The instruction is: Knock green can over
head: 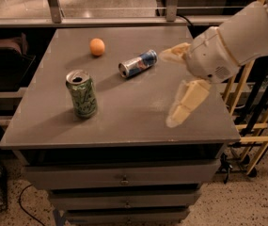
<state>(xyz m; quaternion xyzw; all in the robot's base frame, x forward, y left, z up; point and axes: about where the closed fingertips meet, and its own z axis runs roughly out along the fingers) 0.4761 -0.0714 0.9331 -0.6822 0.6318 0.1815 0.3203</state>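
The pale green can (82, 94) stands upright on the left part of the grey table (124, 126), its silver top with the opening facing up. My gripper (168, 88) hangs over the right part of the table, well to the right of the can and apart from it. Its two cream fingers (186, 101) are spread wide, with nothing between them. The white arm reaches in from the upper right.
A blue-and-silver can (137, 63) lies on its side near the table's middle, just left of the upper finger. A small orange ball (97, 46) sits at the back left. Drawers are below the tabletop. A wooden rack (256, 140) stands to the right.
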